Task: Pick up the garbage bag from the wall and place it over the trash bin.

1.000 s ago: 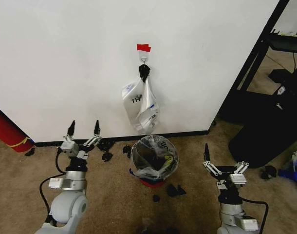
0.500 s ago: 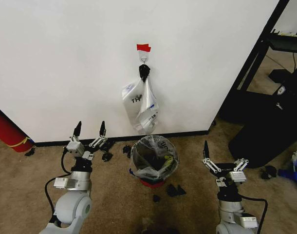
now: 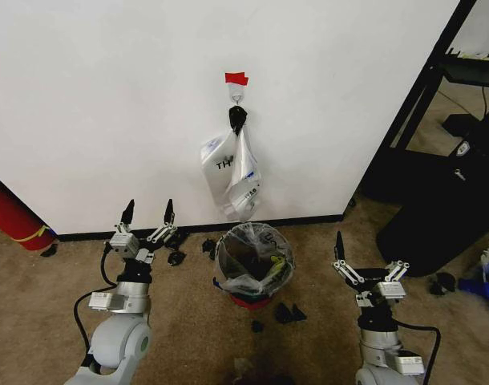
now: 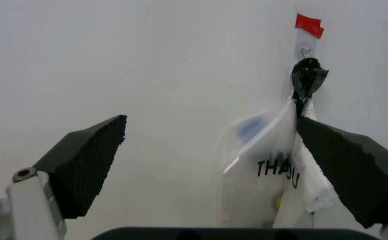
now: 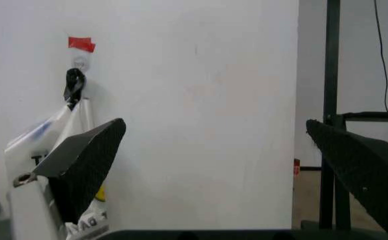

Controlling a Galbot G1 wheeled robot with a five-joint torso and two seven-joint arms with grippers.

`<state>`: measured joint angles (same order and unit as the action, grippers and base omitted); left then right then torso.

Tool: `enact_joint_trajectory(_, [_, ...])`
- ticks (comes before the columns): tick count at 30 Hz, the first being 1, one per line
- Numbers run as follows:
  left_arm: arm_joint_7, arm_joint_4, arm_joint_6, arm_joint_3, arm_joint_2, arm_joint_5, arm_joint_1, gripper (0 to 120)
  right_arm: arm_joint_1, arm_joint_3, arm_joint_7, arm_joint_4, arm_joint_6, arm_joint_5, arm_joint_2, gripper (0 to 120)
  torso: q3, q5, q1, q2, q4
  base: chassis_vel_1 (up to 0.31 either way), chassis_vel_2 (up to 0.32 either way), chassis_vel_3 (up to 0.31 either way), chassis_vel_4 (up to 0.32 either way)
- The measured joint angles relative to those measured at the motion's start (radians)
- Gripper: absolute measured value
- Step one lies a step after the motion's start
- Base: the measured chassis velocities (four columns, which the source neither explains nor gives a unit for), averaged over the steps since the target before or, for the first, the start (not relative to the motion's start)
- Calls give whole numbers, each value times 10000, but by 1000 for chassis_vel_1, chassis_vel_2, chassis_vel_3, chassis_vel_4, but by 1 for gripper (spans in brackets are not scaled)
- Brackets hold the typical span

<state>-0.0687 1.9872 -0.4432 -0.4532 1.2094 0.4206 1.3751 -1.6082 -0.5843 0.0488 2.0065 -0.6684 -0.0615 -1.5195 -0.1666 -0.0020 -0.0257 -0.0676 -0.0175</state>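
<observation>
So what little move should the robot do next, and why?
Probably raise the left gripper toward the garbage bag. The bag hangs from the hook on the wall, above the trash bin. Both grippers are open and low, the right gripper beside the bin, neither touching the bag.

Crinkly translucent-white plastic garbage bag with blue patches [image 3: 232,175]: print cut to "TH" by folds in head view; lower end cropped by frame edge in left wrist view, partly masked by black finger pad [image 5: 80,162] in right wrist view. Small black scraps on carpet [image 3: 286,314]: too small to identify. Round plastic-lined trash bin [image 3: 255,261]: red base mostly hidden beneath.
</observation>
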Motion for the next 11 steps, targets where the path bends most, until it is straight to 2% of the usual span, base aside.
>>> enact_joint_trajectory(11, [0, -1, 0, 0, 0, -6, 0, 100, 1, 0, 0, -3, 4, -6, 2, 100, 0, 0, 0, 0, 0, 0, 0, 0, 0])
